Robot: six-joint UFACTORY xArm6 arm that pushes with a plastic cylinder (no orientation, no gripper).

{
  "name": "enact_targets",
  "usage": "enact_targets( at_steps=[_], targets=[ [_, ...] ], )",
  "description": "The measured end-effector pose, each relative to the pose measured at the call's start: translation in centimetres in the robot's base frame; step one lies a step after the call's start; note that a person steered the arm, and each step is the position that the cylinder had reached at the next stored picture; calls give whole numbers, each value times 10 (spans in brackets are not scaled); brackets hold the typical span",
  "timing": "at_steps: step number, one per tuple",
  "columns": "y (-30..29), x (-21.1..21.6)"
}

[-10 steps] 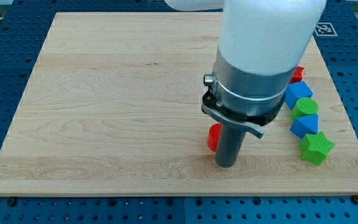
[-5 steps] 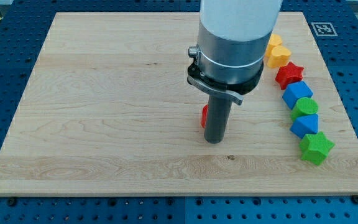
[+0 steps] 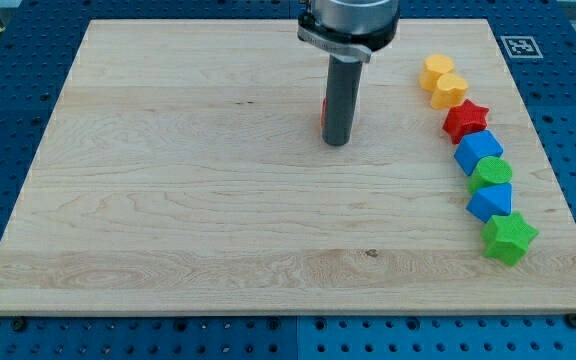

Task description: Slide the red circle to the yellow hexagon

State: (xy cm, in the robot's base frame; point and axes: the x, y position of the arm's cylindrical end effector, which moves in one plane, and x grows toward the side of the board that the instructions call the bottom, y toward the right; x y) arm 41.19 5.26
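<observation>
My tip rests on the board a little above its middle, toward the view's top. The red circle is almost wholly hidden behind the rod; only a thin red sliver shows at the rod's left edge, just above the tip. The yellow hexagon lies at the top of a column of blocks near the board's right edge, well to the right of the tip. A yellow heart sits right below it, touching it.
Below the yellow heart the column runs down the right edge: a red star, a blue block, a green round block, another blue block and a green star. The wooden board lies on a blue perforated table.
The rod has moved toward the view's top and slightly left, and the red circle has gone up with it. The blocks at the right edge, earlier partly covered by the arm, now all show.
</observation>
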Motion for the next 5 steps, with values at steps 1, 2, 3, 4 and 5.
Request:
enact_targets(
  at_steps=[1, 2, 3, 4, 5],
  targets=[
    [0, -27],
    [0, -54],
    [0, -79],
    [0, -101],
    [0, -101]
  ],
)
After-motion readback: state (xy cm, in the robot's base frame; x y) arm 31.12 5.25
